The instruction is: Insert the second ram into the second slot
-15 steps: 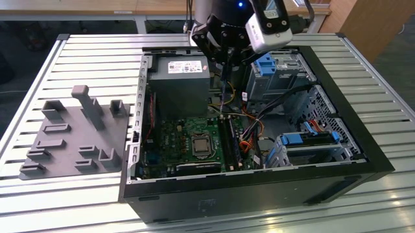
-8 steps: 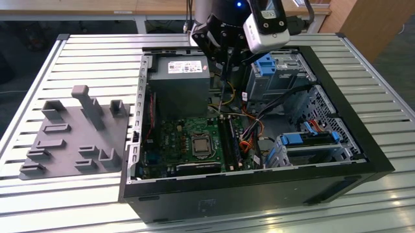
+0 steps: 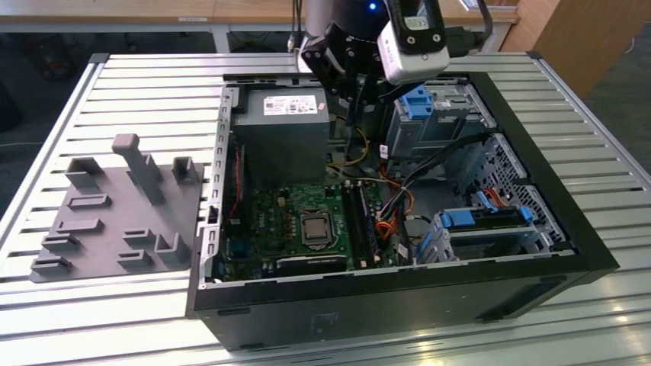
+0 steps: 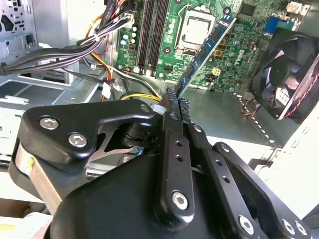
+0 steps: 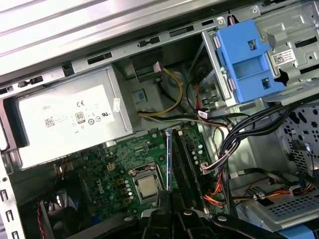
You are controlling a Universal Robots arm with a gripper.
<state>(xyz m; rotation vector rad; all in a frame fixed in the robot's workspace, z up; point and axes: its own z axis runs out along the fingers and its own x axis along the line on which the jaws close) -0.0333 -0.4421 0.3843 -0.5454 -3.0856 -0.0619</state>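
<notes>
My gripper (image 4: 175, 102) pinching second ram (image 4: 209, 45), hovering near memory slots (image 4: 152, 35) (not seated yet); next calls for squaring its edge along them.

open room above slots (image 5: 188, 164), cables (image 5: 239, 134) crowding beside

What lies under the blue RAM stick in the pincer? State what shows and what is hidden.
Under the second ram, held by the pincer, lies the green motherboard, with the processor socket and dark memory slots to either side. The strip directly beneath is covered.
</notes>
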